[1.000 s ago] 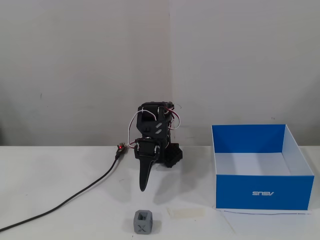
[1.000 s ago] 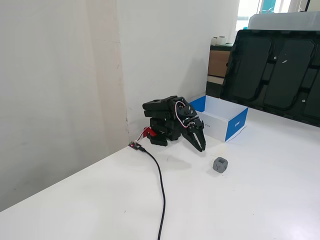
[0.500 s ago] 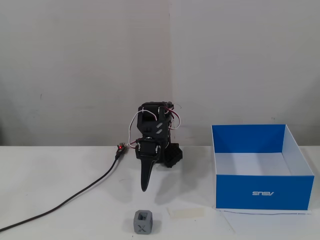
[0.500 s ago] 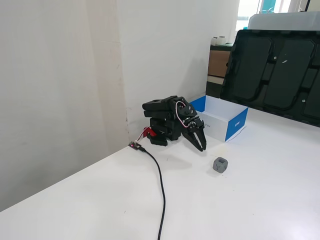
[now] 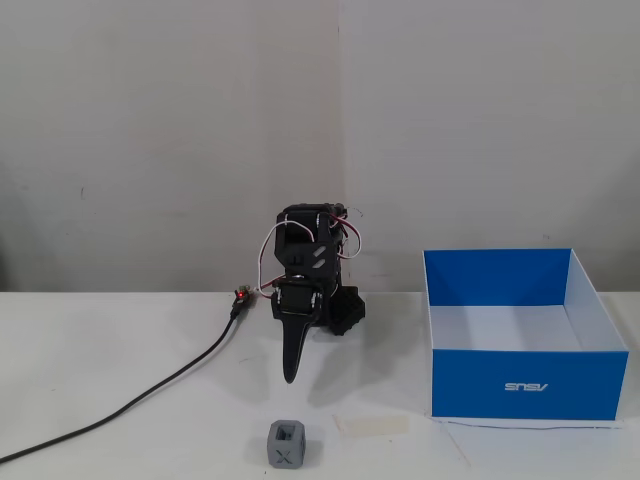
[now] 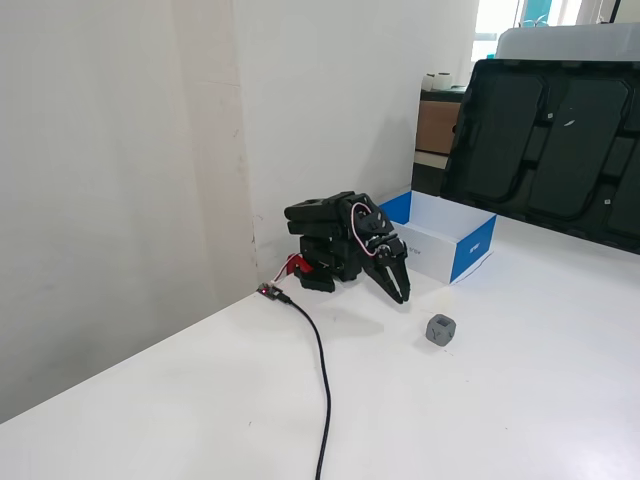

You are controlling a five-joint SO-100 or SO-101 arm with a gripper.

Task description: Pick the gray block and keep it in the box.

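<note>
Presently the pincer [image 5: 290,376], clenched and empty, hangs short of the gray block [image 5: 286,445]; descending unopened, it risks knocking the block along the tabletop [image 5: 120,350], away from the box [image 5: 528,385].

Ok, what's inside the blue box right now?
Nothing visible: the box shows only bare white floor, and the gray block sits on the table outside it. The box's near wall hides the front strip of floor in both fixed views.

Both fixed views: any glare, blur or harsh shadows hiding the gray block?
In a fixed view the gray block is sharp, evenly lit, with a soft shadow; in the other fixed view it is small but clear, with a bright window washed out at the top right.
</note>
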